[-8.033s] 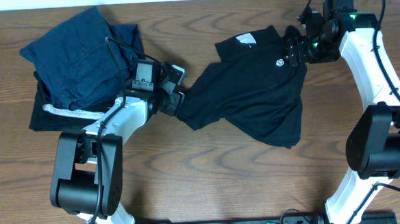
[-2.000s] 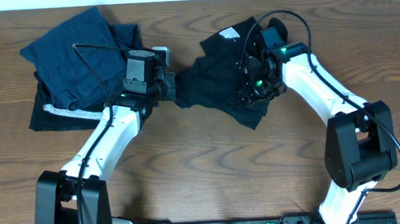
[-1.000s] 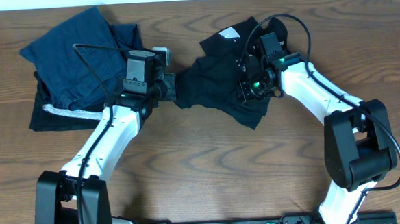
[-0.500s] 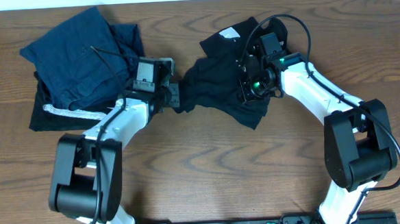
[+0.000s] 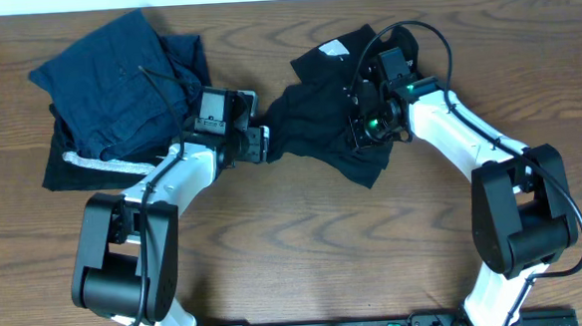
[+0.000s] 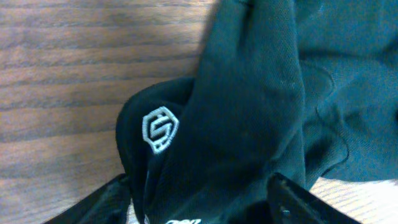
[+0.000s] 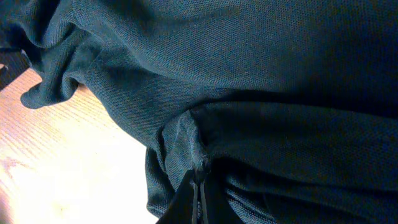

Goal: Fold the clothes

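Observation:
The clothes (image 5: 319, 117), a plain black top, lie bunched in the middle of the table with the white neck label (image 5: 335, 49) toward the back. My left gripper (image 5: 259, 143) is at the top's left edge. In the left wrist view its jaws stand wide apart, and a fold of the clothes (image 6: 249, 112) bearing a white logo print (image 6: 160, 129) lies loose between them. My right gripper (image 5: 355, 136) is over the right part of the heap. In the right wrist view it (image 7: 199, 180) is shut, pinching a ridge of the black fabric (image 7: 261, 74).
A navy-blue folded garment (image 5: 117, 82) lies at the back left on top of a black folded garment with a pale stripe (image 5: 87, 167). Bare wooden table (image 5: 306, 252) runs along the front.
My left gripper has opened and let go of the fabric edge, and its arm has barely moved. The right gripper has moved across and down onto the top and shut, now pinching.

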`<state>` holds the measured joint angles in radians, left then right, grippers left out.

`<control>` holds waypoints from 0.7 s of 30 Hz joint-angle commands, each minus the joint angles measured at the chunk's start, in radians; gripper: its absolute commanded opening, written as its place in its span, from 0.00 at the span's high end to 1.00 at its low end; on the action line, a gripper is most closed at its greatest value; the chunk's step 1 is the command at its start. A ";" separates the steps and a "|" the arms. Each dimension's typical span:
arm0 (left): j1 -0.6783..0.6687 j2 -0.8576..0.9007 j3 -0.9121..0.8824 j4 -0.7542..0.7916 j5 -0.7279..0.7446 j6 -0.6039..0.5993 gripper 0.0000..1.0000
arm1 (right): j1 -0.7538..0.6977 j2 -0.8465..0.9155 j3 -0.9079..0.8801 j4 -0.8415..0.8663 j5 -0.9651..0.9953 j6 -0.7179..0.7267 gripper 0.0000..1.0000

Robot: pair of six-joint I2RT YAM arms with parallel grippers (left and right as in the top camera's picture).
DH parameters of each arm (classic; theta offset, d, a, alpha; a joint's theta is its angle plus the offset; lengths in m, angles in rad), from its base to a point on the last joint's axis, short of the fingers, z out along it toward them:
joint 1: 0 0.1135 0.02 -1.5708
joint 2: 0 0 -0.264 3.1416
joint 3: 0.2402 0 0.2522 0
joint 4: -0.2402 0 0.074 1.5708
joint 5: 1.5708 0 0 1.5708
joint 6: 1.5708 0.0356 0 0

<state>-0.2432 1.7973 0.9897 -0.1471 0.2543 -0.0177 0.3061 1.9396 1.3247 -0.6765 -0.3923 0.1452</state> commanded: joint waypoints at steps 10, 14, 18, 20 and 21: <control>0.023 0.000 -0.006 -0.047 -0.020 0.260 0.26 | 0.003 -0.010 -0.006 -0.013 0.000 0.000 0.99; 0.042 0.000 -0.006 -0.063 -0.005 0.257 0.26 | 0.003 -0.010 -0.006 -0.016 0.000 0.000 0.99; 0.051 0.000 -0.006 -0.072 0.118 0.257 0.26 | 0.003 -0.010 -0.006 -0.016 0.000 0.000 0.99; 0.051 0.001 -0.006 -0.063 0.135 0.258 0.26 | 0.003 -0.010 -0.006 -0.016 0.000 0.000 0.98; 0.051 0.003 -0.006 -0.056 0.135 0.261 0.26 | 0.003 -0.010 -0.006 -0.016 0.000 0.000 0.99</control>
<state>-0.1936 1.7973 0.9897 -0.2096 0.3267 0.2195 0.3061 1.9396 1.3243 -0.6910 -0.3923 0.1452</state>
